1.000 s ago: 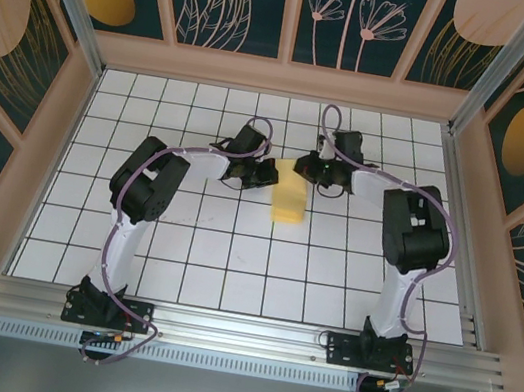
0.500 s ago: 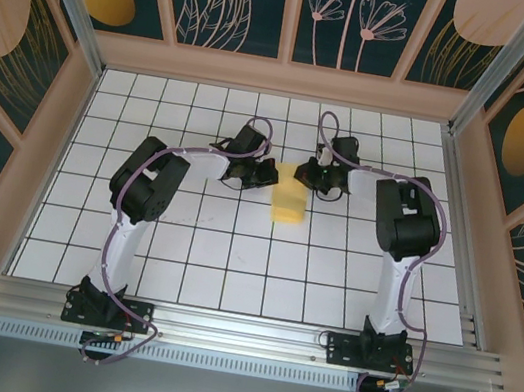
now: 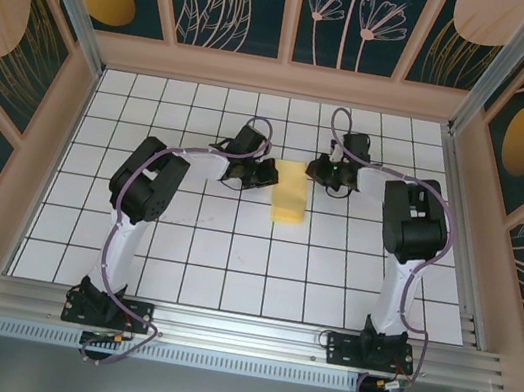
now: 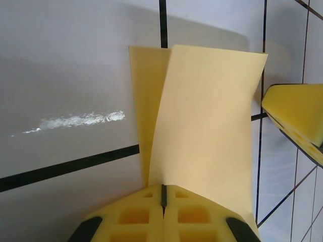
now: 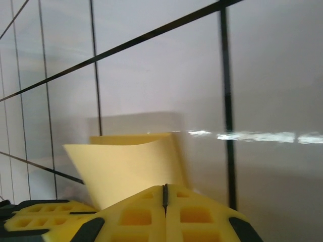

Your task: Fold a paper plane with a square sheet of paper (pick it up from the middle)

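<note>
Left gripper and right gripper are both closed tight, tips at the square sheet of paper. Its top flap bows up, seemingly unpressed. Press low and sweep the crease flat.

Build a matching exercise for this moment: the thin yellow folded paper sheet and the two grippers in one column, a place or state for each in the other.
Things:
1. thin yellow folded paper sheet
2. left gripper
3. right gripper

Places and states:
A. shut, fingertips at the sheet's far right corner
B. lying on the white grid table, top layer curling up
C. shut, fingertips at the sheet's left edge

Pairs: 1-B; 2-C; 3-A
</note>
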Controlling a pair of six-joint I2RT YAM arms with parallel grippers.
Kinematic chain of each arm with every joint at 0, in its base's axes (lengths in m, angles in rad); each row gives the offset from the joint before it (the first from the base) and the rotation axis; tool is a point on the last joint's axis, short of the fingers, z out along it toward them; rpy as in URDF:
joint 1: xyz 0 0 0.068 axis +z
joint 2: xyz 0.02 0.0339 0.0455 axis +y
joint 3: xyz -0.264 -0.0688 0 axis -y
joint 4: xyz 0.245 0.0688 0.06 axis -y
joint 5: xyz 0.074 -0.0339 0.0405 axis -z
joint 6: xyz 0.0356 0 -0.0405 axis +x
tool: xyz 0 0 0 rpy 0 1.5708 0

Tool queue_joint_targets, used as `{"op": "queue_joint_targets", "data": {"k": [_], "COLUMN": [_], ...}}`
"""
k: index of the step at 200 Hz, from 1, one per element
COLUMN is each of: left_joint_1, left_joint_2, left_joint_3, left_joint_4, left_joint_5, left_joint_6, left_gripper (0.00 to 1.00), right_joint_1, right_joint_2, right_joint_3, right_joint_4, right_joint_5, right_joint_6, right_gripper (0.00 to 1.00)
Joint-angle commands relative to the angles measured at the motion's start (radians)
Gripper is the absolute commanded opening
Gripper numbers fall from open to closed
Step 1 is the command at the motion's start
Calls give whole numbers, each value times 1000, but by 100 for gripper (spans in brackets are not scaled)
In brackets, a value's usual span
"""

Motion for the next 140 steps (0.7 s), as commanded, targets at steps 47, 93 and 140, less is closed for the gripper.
{"op": "queue_joint_targets", "data": {"k": [47,93,140], "left_joint_1": [22,22,22], "left_joint_2": [133,134,131], "left_joint_3": [-94,-98,-107], "left_joint_4": [-256,-256,-251], "left_joint_5": [-215,-214,-213], "left_joint_6": [16,15,17], "left_gripper": [0,0,0], "right_joint_1": [29,15,-10], "right_joint_2": [57,114,128], "right_joint_3": [97,149,164], "right_joint_4": [3,-33,-78], "right_joint_5": [-32,36,141], "right_joint_6": [15,30,38], "right_gripper": [0,0,0]}}
